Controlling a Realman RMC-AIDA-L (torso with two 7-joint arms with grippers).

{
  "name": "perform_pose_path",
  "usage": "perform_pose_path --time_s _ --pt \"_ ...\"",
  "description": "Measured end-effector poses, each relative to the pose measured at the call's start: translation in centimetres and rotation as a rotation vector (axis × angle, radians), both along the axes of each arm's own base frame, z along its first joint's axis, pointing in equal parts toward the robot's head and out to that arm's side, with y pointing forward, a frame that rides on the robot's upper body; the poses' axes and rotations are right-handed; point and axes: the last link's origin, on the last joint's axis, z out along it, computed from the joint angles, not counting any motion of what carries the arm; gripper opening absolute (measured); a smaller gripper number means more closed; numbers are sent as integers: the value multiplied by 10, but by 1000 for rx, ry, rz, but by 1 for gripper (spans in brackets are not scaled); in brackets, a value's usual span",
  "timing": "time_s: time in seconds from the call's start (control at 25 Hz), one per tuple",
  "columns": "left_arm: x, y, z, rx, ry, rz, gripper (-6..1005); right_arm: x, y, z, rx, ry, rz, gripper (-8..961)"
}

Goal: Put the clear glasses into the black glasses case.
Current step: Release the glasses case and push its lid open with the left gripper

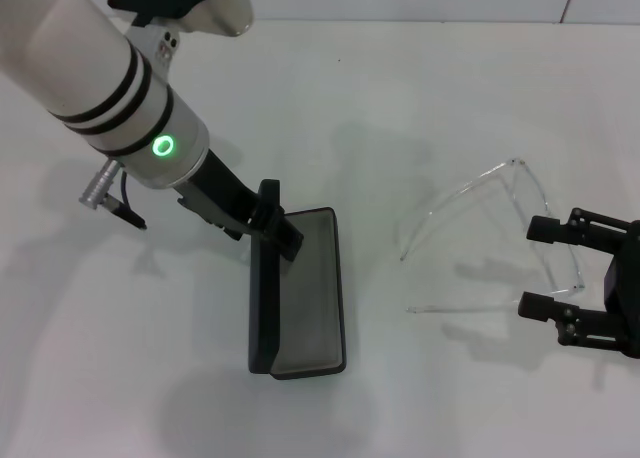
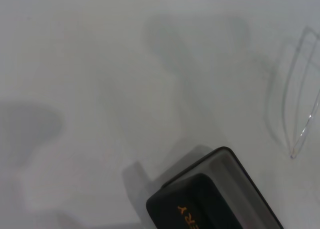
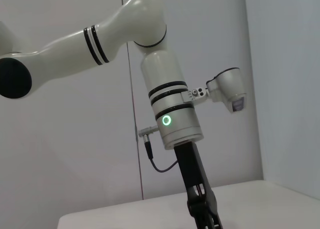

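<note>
- Left claw [image 1: 268,218]: black, at the end of the white left arm [image 1: 110,88] with a lit green ring; it is open by the raised lid of the black glasses case [image 1: 300,293], at the lid's far end.
- Black glasses case: lies open on the white worktop [image 1: 420,88], left of centre in the head view. Its long axis runs from near to far. The lid stands on edge along the case's left side; the tray lies flat to the right of it.
- Contents of the case: the grey-lined tray holds nothing. In the left wrist view [image 2: 215,199] the lining and part of the orange lettering on the lid show.
- Right claw [image 1: 560,273]: black, low at the right edge of the head view. Its two fingers [image 1: 550,228] are spread apart, both well above the height of the clear glasses [image 1: 500,218]. The fingers do not touch the plastic.
- Clear glasses: rest on the worktop to the right of the case, well apart from it and outside it. The front faces the right claw; the two clear arms are unfolded and point left toward the case. The long axis of the front runs roughly near to far, about in line with that of the case.
- In the left wrist view one end of the glasses [image 2: 300,114] shows at the picture's edge.
- Right wrist view: shows only the left arm [image 3: 170,114] over the worktop against a pale wall.
</note>
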Motion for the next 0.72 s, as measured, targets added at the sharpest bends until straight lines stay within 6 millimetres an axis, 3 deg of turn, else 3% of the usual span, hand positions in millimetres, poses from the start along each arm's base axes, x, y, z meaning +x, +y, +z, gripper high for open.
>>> perform_pose_path --time_s 0.44,0.72 --pt "2 -3 -2 -30 23 -52 607 -2 4 -1 1 -1 6 755" --pt "10 -1 -1 -39 34 -106 373 -3 5 -1 12 -5 12 754"
